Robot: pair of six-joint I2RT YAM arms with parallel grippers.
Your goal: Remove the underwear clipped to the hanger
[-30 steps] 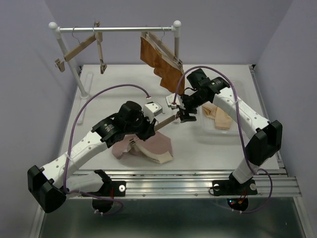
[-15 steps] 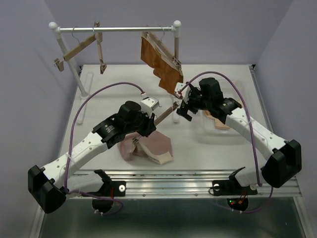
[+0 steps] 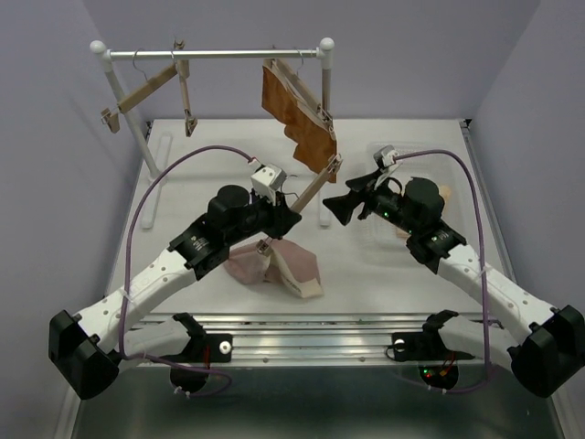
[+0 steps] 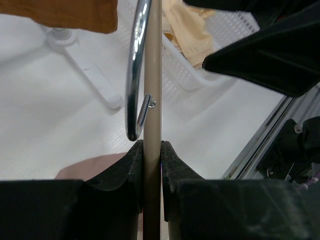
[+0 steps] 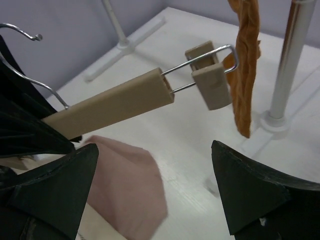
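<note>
Right gripper (image 5: pixel 155 146) backed off hanger (image 5: pixel 115 102), jaws wide, left gripper (image 4: pixel 151 162) clamping its bar, cream underwear (image 4: pixel 187 27) in basket (image 4: pixel 240 25)

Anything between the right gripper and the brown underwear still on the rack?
Yes: the clip of the hanger that the left gripper holds juts across, between the open right gripper and the brown underwear.

Over the table (image 3: pixel 366 285), underwear (image 3: pixel 288 267) hangs from the held hanger before the rack (image 3: pixel 228 54), left of the basket (image 4: pixel 195 72).
</note>
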